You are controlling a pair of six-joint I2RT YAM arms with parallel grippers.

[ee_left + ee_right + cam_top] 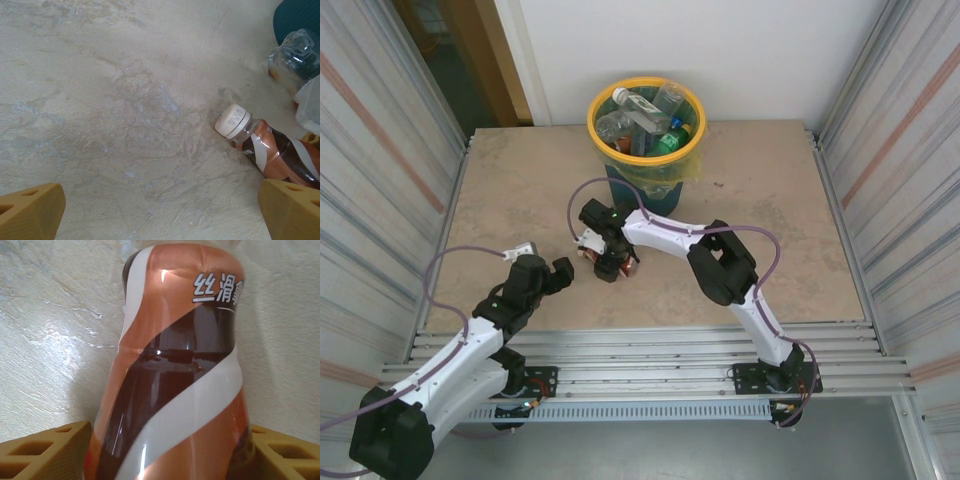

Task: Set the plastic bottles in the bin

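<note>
Right fingers [45, 452] closing around glossy brown-and-white bottle [175, 365] — left fingers [30, 210] spread wide, empty, over rough mottled tabletop [100, 100]

White links and black joint housings make up the left arm [460, 350] and right arm [665, 232], each looped by a lilac cable [470, 249] above a black base [775, 378]. The fingers [45, 452], seen close, are ochre plastic with hollow cells.

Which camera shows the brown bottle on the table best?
The right wrist view: the brown bottle is close and sharp. The left wrist view shows its white cap and shoulder; from above, the right gripper hides most of it.
</note>
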